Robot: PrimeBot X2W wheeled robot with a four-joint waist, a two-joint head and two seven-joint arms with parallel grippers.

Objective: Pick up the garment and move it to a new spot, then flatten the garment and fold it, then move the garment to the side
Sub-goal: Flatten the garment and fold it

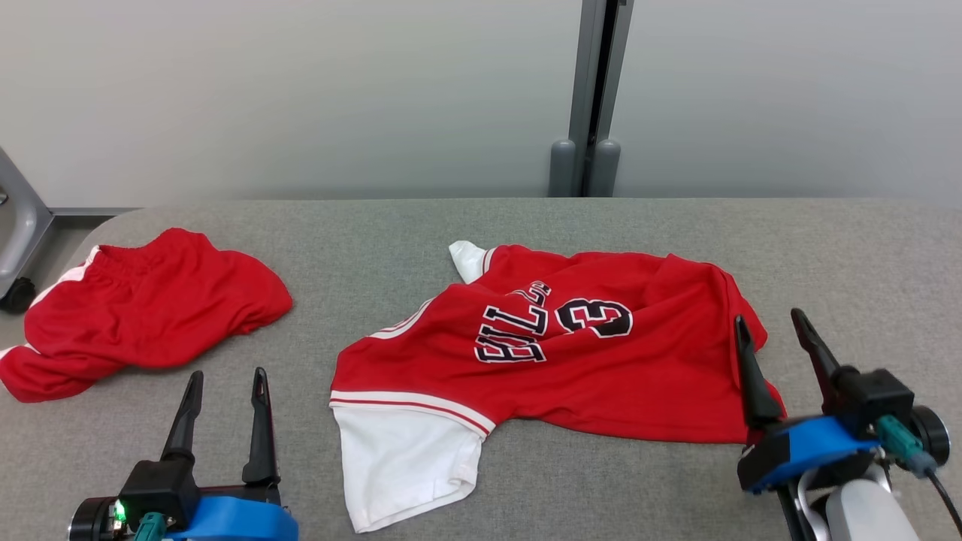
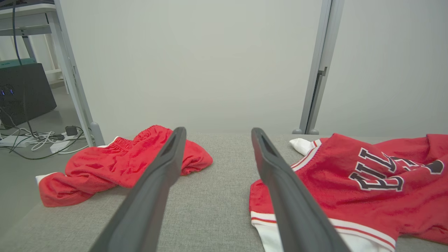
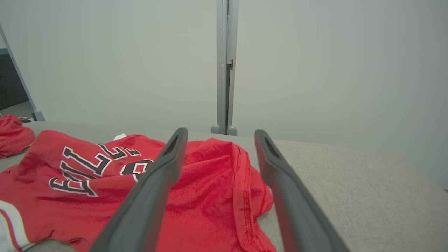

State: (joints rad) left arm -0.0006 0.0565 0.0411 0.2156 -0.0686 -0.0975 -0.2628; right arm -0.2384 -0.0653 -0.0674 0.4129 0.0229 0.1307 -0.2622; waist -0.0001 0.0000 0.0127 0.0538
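red jersey (image 1: pixel 571 353): lies on the grey desk (image 1: pixel 451 225) straight out from the grey post (image 1: pixel 594 98), on the robot's side of it. it is rumpled, print side up, not flat.
long axis: runs crosswise to the post, collar to hem. the white sleeve (image 1: pixel 406 458) is at the end left of the post, and the hem is at the end right of it.
right jaws: spread wide, holding nothing. they stand right of the post, at the hem end. in the head view the inner finger (image 1: pixel 751 376) overlaps the jersey's edge. in the right wrist view the hem corner (image 3: pixel 245 196) lies between and below the two fingers. whether a finger touches the cloth i cannot tell.
left jaws: spread wide, empty. they are left of the post over bare desk, between the jersey and the red shorts (image 1: pixel 150 308), near the sleeve end but apart from it.
red shorts: heaped well left of the post, apart from the jersey.
nearer arm: the right, already at the hem. the left has a short reach to the sleeve end.
step, as i judge: the jersey looks set at its spot, so flattening comes next.
what the move turns on: each arm taking its own end and drawing apart along that crosswise axis.
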